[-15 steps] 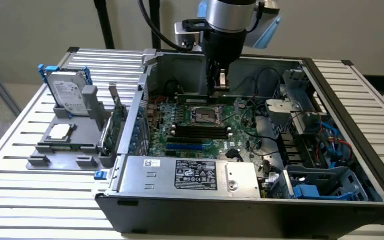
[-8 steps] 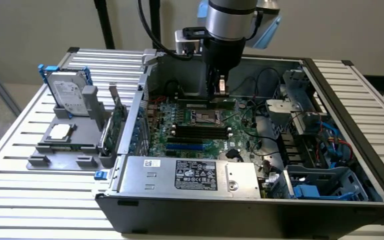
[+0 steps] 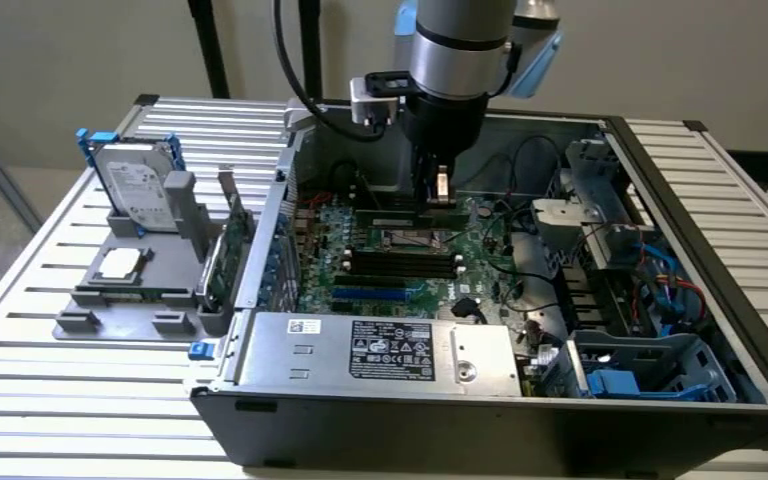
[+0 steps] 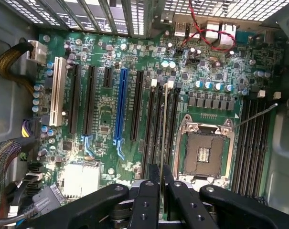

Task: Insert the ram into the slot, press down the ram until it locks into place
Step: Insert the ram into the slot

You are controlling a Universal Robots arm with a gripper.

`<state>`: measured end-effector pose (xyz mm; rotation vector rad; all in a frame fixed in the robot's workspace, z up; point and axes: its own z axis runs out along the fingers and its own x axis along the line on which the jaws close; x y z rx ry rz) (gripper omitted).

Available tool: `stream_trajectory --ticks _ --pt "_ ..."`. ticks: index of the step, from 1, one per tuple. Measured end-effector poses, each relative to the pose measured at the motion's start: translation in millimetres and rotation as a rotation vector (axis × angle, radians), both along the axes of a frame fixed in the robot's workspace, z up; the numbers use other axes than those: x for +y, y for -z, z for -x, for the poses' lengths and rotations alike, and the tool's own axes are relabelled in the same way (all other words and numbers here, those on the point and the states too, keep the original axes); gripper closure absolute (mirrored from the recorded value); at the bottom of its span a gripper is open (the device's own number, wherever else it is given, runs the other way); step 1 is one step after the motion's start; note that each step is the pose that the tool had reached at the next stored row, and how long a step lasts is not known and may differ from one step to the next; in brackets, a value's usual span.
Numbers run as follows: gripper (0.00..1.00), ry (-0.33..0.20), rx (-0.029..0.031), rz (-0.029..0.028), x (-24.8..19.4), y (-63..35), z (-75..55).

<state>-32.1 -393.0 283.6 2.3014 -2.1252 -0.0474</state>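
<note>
Fingers (image 4: 146,200) pinching the ram (image 4: 162,138) edge-on above the motherboard (image 4: 101,109).
The gripper (image 4: 162,186) clamps the thin green stick, which runs along the parallel black slots (image 4: 152,124) beside the CPU socket (image 4: 204,152). I cannot tell whether they touch. The open case (image 3: 491,425) sits on the slatted bench (image 3: 37,400).

The motherboard (image 4: 106,109) is green, speckled with silver capacitors, and carries black memory slots (image 4: 150,124), one blue socket (image 4: 119,107) and one white socket (image 4: 57,90). The end effector (image 4: 162,174) is matt black, and the ram (image 4: 162,138) shows a thin olive-green edge. The tabletop (image 3: 77,400) is pale silver striped with dark parallel grooves, and the twisted wires (image 4: 201,28) are red and black.
</note>
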Motion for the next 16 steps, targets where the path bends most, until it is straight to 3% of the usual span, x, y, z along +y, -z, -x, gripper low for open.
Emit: stream_trajectory --ticks 6,16 --pt "0.86 0.01 -0.0029 -0.0001 -4.8 11.0 0.1" --pt "0.86 0.044 -0.0034 -0.0046 -7.6 27.2 0.2"
